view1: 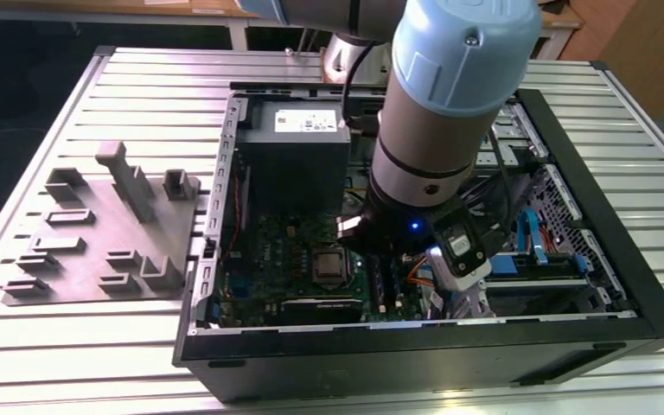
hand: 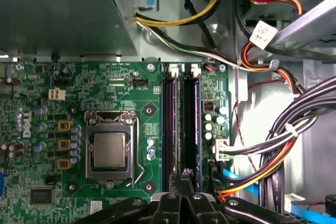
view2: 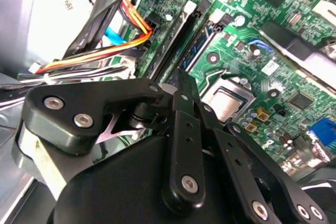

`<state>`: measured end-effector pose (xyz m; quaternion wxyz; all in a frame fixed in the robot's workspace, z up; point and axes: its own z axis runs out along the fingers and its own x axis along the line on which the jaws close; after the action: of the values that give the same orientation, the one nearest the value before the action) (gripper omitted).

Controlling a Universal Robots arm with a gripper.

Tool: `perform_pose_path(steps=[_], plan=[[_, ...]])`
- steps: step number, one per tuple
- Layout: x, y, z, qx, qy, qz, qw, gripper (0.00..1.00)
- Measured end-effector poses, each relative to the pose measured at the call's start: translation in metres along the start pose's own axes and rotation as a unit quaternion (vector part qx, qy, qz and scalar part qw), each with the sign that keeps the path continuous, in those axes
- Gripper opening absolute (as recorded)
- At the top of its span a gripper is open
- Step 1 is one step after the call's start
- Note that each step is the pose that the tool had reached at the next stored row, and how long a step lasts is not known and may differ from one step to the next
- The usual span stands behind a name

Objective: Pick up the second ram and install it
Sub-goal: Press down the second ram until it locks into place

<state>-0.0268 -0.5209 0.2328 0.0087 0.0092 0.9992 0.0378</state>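
Note:
The second ram (view2: 203, 39), a long dark stick, stands on edge in one of two long black slots of the green motherboard (hand: 105, 87). In the first wrist view it is the slot (hand: 190, 124) farther from the processor socket (hand: 110, 150). My gripper (hand: 186, 174) is shut, its thin black fingers pressed together with nothing between them. Its tips (view2: 181, 80) hang just over the near end of that slot; I cannot tell if they touch the stick. In the exterior view the arm's wrist (view1: 424, 173) reaches down into the open computer case (view1: 586, 328).
The grey power-supply box (view1: 295, 130) sits at the far end of the board. Bundles of coloured cables (hand: 294, 129) run close beside the slots. A grey fixture plate (view1: 90, 233) with raised blocks lies on the slatted table at the exterior view's left.

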Motion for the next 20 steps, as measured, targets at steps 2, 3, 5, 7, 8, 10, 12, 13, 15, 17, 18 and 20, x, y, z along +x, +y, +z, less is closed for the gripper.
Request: perform_pose_path(steps=[2, 3, 5, 7, 8, 10, 12, 13, 15, 17, 18, 20], plan=[[0.0, -0.0019, -0.0001, 0.0005, -0.0001, 0.0, 1.0, 0.1], [0.0, -0.0028, -0.0002, 0.0015, 0.0, 0.0, 1.0, 0.1], [-0.0001, -0.0044, 0.0, 0.0031, 0.0, 0.0, 1.0, 0.1], [-0.0001, -0.0057, 0.0007, 0.0037, 0.0001, -0.003, 1.0, 0.1], [-0.0001, -0.0059, 0.0015, 0.0036, 0.0001, -0.004, 1.0, 0.1], [0.0, -0.0062, 0.0037, 0.0038, 0.0004, -0.006, 1.0, 0.1], [0.0005, -0.0064, 0.0061, 0.0037, 0.0005, -0.008, 1.0, 0.1], [0.0009, -0.0064, 0.007, 0.0037, 0.0006, -0.009, 1.0, 0.1], [0.0017, -0.0066, 0.0076, 0.004, 0.0007, -0.01, 0.9999, 0.1], [0.002, -0.0066, 0.0095, 0.0038, 0.0007, -0.011, 0.9999, 0.1], [0.0021, -0.0068, 0.0106, 0.004, 0.0008, -0.011, 0.9999, 0.1], [0.0022, -0.0069, 0.0117, 0.0042, 0.0009, -0.012, 0.9999, 0.1]])
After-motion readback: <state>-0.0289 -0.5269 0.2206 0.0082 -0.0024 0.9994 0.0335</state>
